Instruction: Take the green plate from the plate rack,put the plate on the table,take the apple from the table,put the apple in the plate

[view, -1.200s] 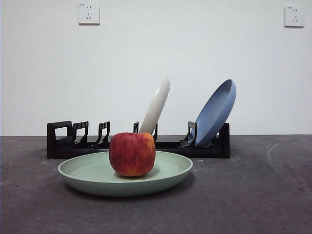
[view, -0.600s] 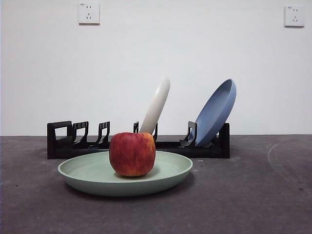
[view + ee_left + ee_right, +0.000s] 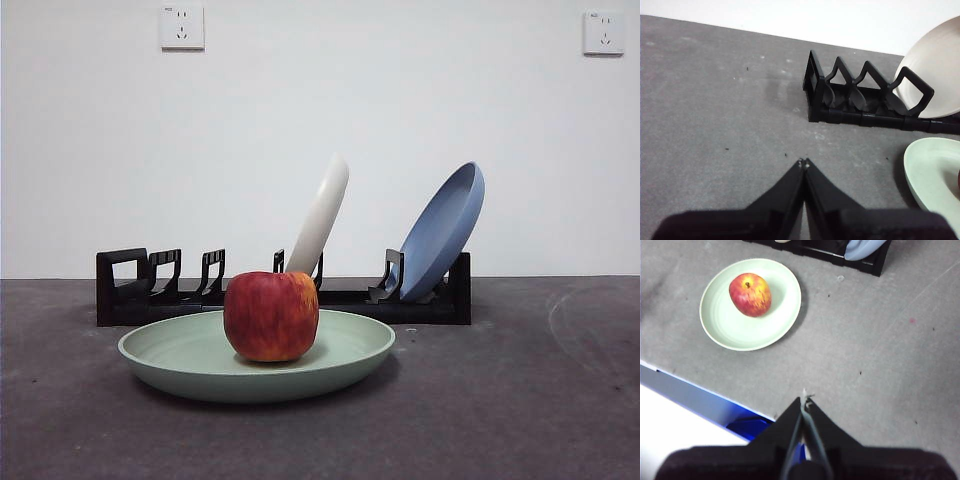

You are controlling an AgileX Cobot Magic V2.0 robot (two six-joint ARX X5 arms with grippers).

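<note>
The green plate (image 3: 257,357) lies flat on the table (image 3: 500,400) in front of the plate rack (image 3: 283,295). The red apple (image 3: 271,315) sits in the plate, a little off its middle. The right wrist view shows the plate (image 3: 735,330) with the apple (image 3: 750,294) from above. My right gripper (image 3: 804,401) is shut and empty, high over the table's near edge, well away from the plate. My left gripper (image 3: 803,163) is shut and empty over bare table near the rack's (image 3: 865,100) end. A part of the plate's rim (image 3: 930,170) shows there.
A cream-white plate (image 3: 320,215) and a blue plate (image 3: 440,232) lean in the rack. The rack's left slots hold nothing. The table's front edge (image 3: 690,385) shows in the right wrist view, with a blue thing below it. Two wall sockets are behind.
</note>
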